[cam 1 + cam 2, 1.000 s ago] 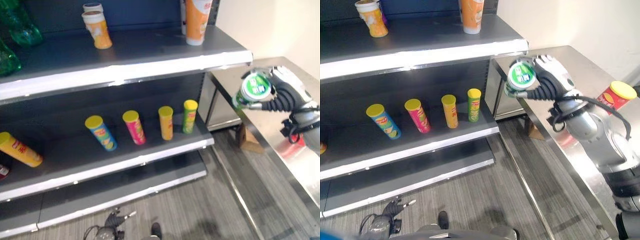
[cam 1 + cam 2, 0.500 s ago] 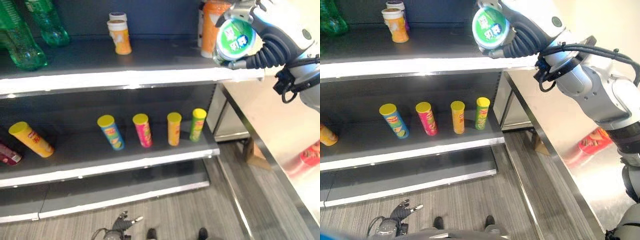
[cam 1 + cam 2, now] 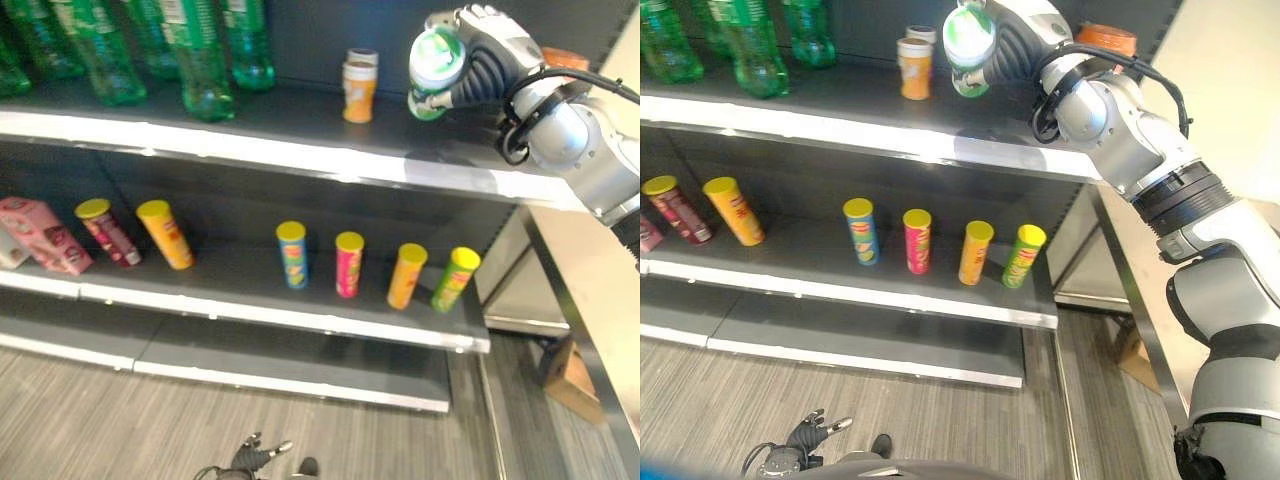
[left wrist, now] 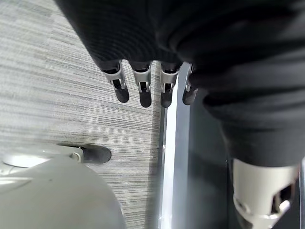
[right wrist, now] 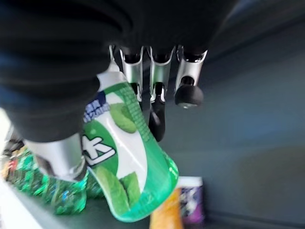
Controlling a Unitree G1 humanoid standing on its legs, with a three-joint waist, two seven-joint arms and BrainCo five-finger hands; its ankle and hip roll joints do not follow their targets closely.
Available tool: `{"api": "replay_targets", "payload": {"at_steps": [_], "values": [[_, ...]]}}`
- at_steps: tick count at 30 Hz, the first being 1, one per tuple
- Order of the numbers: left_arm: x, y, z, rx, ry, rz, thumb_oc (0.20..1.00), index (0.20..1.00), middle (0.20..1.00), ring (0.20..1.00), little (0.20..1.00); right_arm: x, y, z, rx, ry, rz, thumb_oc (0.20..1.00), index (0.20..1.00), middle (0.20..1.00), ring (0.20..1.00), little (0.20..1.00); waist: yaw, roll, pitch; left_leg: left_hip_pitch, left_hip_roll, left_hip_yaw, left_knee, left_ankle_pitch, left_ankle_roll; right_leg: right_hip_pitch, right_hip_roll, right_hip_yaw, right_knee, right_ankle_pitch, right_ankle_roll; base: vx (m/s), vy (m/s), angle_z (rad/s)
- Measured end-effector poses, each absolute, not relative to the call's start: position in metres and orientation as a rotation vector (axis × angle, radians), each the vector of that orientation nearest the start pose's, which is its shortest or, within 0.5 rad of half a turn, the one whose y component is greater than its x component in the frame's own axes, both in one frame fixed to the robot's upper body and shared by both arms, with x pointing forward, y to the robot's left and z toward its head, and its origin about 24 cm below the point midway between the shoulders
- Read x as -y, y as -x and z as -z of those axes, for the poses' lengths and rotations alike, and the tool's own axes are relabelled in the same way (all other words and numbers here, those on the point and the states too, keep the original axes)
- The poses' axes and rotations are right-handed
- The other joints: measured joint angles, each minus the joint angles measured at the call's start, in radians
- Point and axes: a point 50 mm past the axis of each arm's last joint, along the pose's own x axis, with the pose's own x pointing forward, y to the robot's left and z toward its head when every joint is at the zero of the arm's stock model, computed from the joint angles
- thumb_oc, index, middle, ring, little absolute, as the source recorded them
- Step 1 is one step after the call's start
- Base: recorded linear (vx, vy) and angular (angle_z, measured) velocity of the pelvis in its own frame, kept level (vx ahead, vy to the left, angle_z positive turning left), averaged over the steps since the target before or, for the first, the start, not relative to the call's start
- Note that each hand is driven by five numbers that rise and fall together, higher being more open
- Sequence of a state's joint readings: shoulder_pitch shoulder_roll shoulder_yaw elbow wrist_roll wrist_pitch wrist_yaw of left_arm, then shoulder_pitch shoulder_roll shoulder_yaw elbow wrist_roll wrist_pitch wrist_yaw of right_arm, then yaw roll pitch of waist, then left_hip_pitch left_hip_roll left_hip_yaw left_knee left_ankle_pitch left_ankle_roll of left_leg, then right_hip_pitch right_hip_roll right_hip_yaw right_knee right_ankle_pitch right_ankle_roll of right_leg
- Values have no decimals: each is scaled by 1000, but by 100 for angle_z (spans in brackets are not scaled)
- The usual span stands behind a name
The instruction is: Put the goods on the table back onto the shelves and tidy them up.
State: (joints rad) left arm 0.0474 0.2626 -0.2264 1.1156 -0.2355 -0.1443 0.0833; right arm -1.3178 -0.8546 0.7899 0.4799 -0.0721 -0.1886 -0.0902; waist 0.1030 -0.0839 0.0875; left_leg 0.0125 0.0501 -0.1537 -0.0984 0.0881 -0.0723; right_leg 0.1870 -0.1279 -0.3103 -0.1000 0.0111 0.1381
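- My right hand (image 3: 478, 62) has swung from beside the steel table up to the top shelf (image 3: 300, 150), carrying the green-and-white cup (image 3: 433, 72); my head has turned too, so the whole shelf unit has slid across my view.
- The cup now hangs over the right part of that shelf, tilted, its base well above the shelf surface.
- I judge the carry nearly done: what is left is setting the cup down upright and letting go.
- My right arm reaches in from the right, stretched high and forward, the back of the hand upward, fingers (image 5: 156, 107) and thumb curled round the cup's body in a firm clasp.
- An orange cup (image 3: 359, 90) with a darker one close behind it stands a little to the left of mine, an orange tub (image 3: 1106, 40) sits behind my wrist, and green bottles (image 3: 200, 55) fill the shelf's left end.
- Chip cans (image 3: 349, 264) line the shelf below.
- My left hand (image 4: 143, 86) hangs low over the grey floor, its fingers straight and holding nothing.
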Motion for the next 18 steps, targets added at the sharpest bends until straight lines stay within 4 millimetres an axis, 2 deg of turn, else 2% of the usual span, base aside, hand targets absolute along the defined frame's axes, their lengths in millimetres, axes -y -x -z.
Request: {"api": "replay_targets", "payload": {"at_steps": [2, 4, 6, 8, 13, 15, 18], "values": [[-228, -107, 151, -1015, -188, -129, 1000, 1000, 1000, 1000, 1000, 156, -378, -317, 672, 1245, -153, 200, 200, 200, 200, 200, 3, 1, -4, -12, -11, -45, 0, 1, -2, 13, -3, -47, 0, -9, 1, 27, -52, 64], [-227, -111, 150, -997, -175, -136, 1000, 1000, 1000, 1000, 1000, 167, -384, -312, 599, 1251, -141, 200, 200, 200, 200, 200, 24, 1, -8, -28, -13, -55, 0, 2, 2, 14, -3, -75, 0, -12, 1, 31, -38, 49], [-231, -99, 154, -1046, -182, -151, 1000, 1000, 1000, 1000, 1000, 161, -382, -312, 594, 1236, -191, 200, 200, 200, 200, 200, 37, 3, -9, -41, -15, -50, 0, 11, 13, 16, -7, -101, 0, -18, -3, 37, -41, 41], [-232, -96, 155, -1059, -184, -154, 1000, 1000, 1000, 1000, 1000, 155, -381, -315, 602, 1221, -216, 200, 200, 200, 200, 200, 40, 3, -9, -43, -21, -53, 1, 24, 0, 18, -10, -107, 0, -21, 0, 36, -44, 17], [-232, -100, 154, -1047, -185, -153, 1000, 1000, 1000, 1000, 1000, 145, -386, -304, 552, 1179, -287, 200, 200, 200, 200, 200, 44, 3, -9, -28, -32, -81, 5, 32, -10, 46, -15, -126, 0, -32, 10, 23, -31, 19], [-232, -101, 154, -1044, -186, -152, 1000, 1000, 1000, 1000, 1000, 141, -389, -299, 536, 1158, -304, 200, 200, 200, 200, 200, 47, 3, -9, -37, -25, -80, 0, 24, -18, 46, -9, -126, 0, -34, 9, 24, -22, 7], [-232, -101, 154, -1044, -186, -151, 1000, 1000, 1000, 1000, 1000, 141, -390, -298, 521, 1148, -307, 200, 200, 200, 200, 200, 45, 1, -11, -48, -18, -65, 0, 21, -13, 45, -5, -140, 0, -36, 7, 38, -19, 13]]}}
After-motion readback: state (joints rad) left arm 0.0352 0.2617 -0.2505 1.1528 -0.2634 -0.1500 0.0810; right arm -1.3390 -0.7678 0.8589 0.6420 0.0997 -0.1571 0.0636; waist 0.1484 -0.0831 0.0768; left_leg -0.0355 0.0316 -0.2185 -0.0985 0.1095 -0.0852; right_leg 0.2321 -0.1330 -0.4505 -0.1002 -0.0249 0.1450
